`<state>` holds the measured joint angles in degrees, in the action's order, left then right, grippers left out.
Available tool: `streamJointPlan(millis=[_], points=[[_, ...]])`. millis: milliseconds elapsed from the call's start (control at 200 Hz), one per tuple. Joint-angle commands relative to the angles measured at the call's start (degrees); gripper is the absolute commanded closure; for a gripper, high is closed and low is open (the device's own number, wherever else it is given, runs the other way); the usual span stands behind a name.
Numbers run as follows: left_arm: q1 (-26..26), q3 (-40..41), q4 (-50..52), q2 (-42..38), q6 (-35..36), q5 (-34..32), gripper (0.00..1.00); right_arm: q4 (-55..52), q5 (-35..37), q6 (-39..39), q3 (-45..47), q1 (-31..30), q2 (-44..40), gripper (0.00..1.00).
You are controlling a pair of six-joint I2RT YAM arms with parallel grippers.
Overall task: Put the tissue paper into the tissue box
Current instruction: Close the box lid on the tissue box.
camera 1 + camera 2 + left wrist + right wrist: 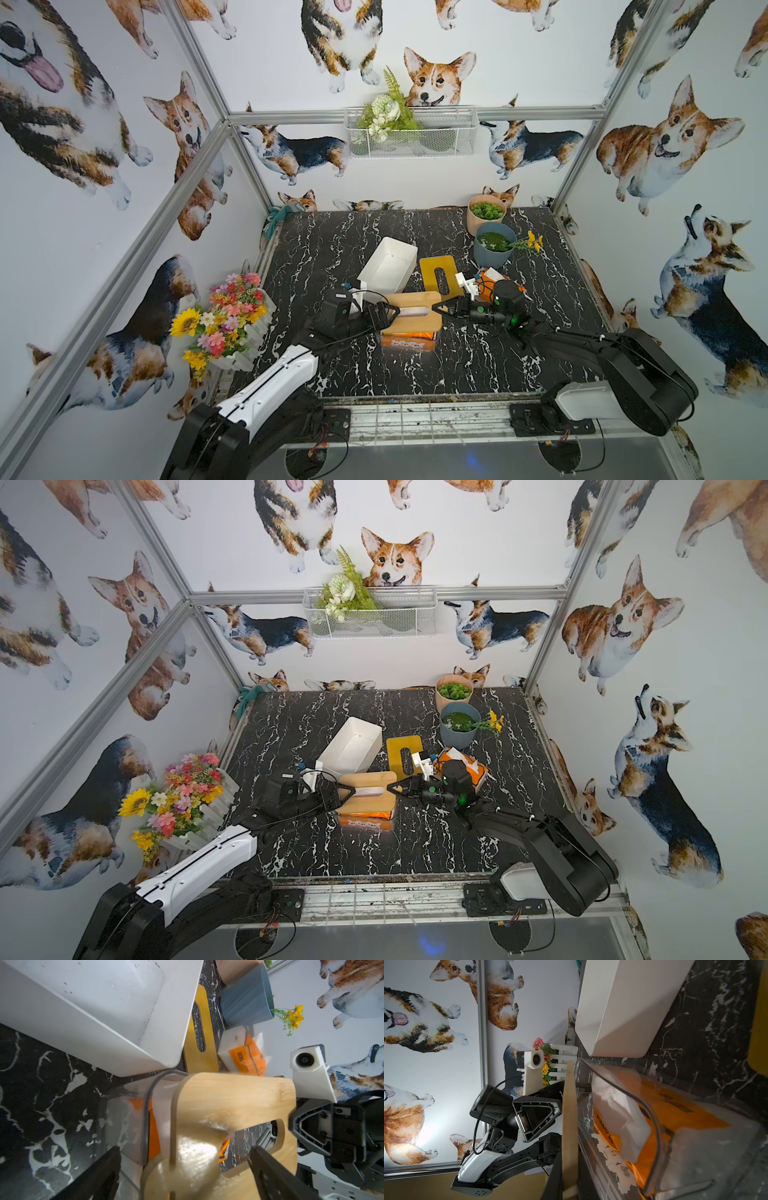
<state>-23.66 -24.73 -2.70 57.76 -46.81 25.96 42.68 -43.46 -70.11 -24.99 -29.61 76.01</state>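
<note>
Bare marble table (415, 382) lies open at 6 o'clock. At centre, the clear tissue box (124, 1126) holds the orange tissue paper pack (409, 336); its print is unreadable. The right gripper (437, 308) is clamped on the wooden lid (415, 319), raised above the box. The left gripper (390, 319) has its fingers wide apart around the lid's other end. At 12 o'clock, the white box (388, 266) is empty.

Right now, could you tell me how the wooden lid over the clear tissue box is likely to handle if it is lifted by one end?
The wooden lid looks like a thin rigid board, so it should stay flat, not flop. Its glossy face may be slippery. Pinched at one end by the right gripper, it may tilt or pivot.
</note>
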Motion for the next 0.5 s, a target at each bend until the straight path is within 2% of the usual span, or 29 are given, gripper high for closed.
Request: streamJointPlan(millis=[0,285,495], points=[[-0.1,-0.7,-1.8,-0.4,1.4,2.2,0.0,0.0,-1.4,1.2,-1.0,0.0,-1.6,1.0],[2.7,-1.6,2.5,-4.2,3.9,0.9,0.0,3.7,-1.1,-1.6,0.1,-0.1,-0.4,1.0],[6.0,-0.4,3.8,-5.2,5.2,2.7,0.0,5.6,0.7,-2.7,1.2,-0.5,1.2,1.0]])
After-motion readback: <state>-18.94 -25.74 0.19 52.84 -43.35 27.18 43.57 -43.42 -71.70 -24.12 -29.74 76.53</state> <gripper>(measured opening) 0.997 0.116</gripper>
